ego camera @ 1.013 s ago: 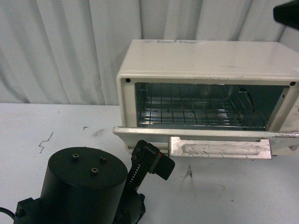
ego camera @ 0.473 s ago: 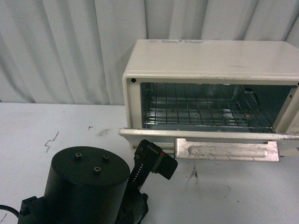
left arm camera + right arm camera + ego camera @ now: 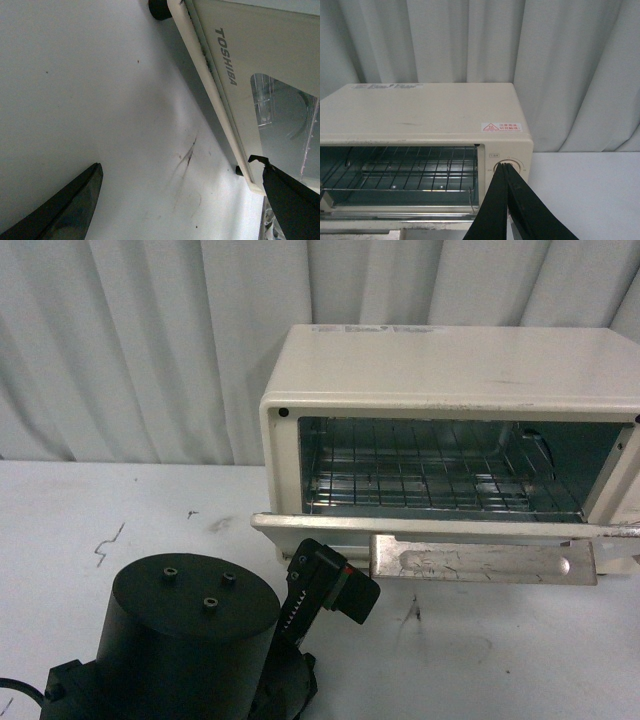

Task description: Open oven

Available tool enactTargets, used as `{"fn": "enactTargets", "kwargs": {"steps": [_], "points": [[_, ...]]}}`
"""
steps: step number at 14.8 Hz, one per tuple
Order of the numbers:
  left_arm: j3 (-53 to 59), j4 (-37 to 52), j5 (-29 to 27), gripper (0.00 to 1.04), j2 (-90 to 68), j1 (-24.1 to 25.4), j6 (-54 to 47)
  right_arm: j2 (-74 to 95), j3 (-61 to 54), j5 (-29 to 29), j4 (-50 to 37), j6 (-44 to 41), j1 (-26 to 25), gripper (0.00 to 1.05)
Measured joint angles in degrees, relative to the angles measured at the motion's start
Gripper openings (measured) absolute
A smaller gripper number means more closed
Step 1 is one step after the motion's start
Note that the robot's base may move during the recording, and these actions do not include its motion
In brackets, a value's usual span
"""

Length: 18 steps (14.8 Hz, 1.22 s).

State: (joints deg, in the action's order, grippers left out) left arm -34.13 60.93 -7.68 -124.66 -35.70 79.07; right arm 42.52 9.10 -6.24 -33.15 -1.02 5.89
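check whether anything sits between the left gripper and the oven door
Nothing visible does. The left gripper, open, faces the lowered door of the oven across the table; only scuff marks lie between.

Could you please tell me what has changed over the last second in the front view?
The dark shape in the top right corner has left the view. The oven and table marks shifted slightly right together, so the view moved, not the oven. The door stays folded down and the left gripper stays below its left corner.
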Motion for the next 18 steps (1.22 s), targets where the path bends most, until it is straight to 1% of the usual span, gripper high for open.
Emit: {"fn": "enactTargets", "kwargs": {"steps": [1,2,3,8,10,18], "points": [[0.0,0.0,0.0,0.98,0.0,0.0,0.0,-1.5,-1.0,0.6,0.5,0.0,-0.5,0.02],[0.2,-0.5,0.0,0.98,0.7,0.0,0.0,-6.7,-3.5,5.6,3.3,0.2,-6.4,0.02],[0.3,-0.6,0.0,0.98,0.7,0.0,0.0,-9.4,-4.7,6.3,4.7,0.2,-6.1,0.02],[0.8,-0.6,-0.1,0.98,1.0,0.0,0.0,-16.7,-6.7,6.3,9.8,0.2,-5.9,0.02],[0.8,-0.6,-0.2,0.98,1.0,-0.3,0.0,-18.1,-8.5,6.3,8.9,0.2,-5.9,0.02],[0.9,-1.0,-0.7,0.98,1.3,-0.7,0.0,-28.5,-8.5,6.2,18.8,0.2,-5.9,0.02]]}}
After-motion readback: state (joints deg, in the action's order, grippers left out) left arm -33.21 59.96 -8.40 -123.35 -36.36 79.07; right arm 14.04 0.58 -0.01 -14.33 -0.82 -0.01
